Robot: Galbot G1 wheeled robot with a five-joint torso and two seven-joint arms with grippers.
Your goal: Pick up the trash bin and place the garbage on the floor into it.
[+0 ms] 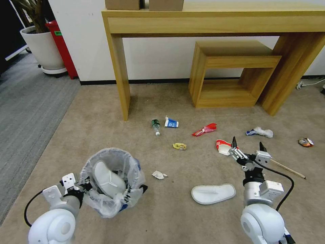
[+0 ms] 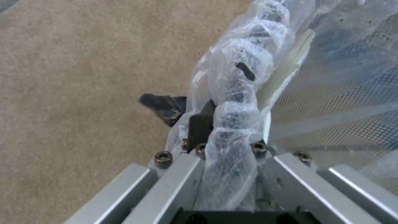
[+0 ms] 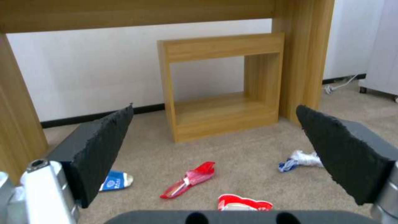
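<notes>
- Left gripper (image 1: 82,185): at near left, closed on the bag-covered rim of the trash bin (image 1: 111,182); in the left wrist view the fingers (image 2: 199,124) pinch the crinkled plastic of the rim (image 2: 236,102), with blue mesh wall showing through the liner.
- Trash bin: sits just right of the left gripper, touching it, tilted toward the camera; one white slipper (image 1: 107,179) lies inside it.
- Right gripper (image 1: 247,146): at near right, its jaws spread wide apart and gripping nothing, hanging above the floor (image 1: 101,122); in the right wrist view both black pads (image 3: 99,149) frame the litter beyond.
- Garbage nearest the right gripper: a red-and-white wrapper (image 1: 222,146) just to its left and slightly farther; a wooden stick (image 1: 287,168) just to its right; a second white slipper (image 1: 213,193) nearer and to its left.
- Garbage farther out: a long red wrapper (image 1: 204,129), a blue-white carton (image 1: 171,123), a small plastic bottle (image 1: 155,126) and a yellow wrapper (image 1: 179,146) lie far left of the right gripper; a crumpled tissue (image 1: 158,175) lies between bin and slipper.
- Far right: a blue-white crumpled wad (image 1: 260,131) and a crushed can (image 1: 305,142).
- Background: a wooden table (image 1: 216,20) with a small wooden shelf unit (image 1: 233,74) under it, against the wall.
</notes>
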